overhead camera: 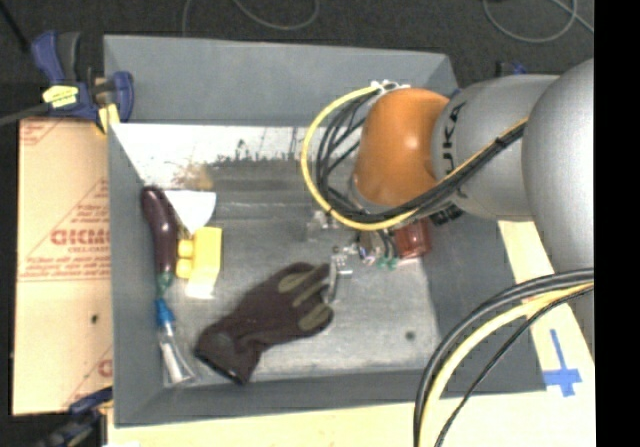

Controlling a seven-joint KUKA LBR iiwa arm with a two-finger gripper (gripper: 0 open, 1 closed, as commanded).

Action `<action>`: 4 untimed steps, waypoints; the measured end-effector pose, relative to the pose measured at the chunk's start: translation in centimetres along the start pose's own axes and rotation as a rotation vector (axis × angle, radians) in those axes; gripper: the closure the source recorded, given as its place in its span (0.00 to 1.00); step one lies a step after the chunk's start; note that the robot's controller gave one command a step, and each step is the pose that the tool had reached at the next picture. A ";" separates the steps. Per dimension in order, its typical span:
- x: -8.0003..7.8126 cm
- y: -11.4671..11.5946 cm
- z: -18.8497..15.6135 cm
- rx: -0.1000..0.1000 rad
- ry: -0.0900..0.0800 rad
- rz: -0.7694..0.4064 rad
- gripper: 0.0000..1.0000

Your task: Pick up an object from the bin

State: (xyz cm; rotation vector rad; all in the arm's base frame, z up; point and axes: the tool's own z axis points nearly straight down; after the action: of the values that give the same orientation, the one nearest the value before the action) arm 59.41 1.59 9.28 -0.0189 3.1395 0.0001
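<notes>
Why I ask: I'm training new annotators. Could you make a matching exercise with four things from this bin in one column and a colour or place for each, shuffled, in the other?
Things
1. glove
2. block
3. handled tool
4. gripper

Descriptions
A. yellow, near the left wall of the bin
B. dark maroon handle, just left of the block
C. dark brown, lying in the bin's lower middle
D. at the glove's finger end, below the orange wrist cover

Pairs: 1-C, 2-A, 3-B, 4-D
</notes>
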 end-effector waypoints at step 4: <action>-0.8 3.8 -4.8 -0.002 -0.021 0.021 1.00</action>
State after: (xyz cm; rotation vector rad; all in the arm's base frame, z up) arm 60.15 5.44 14.11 0.0143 3.1181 0.0039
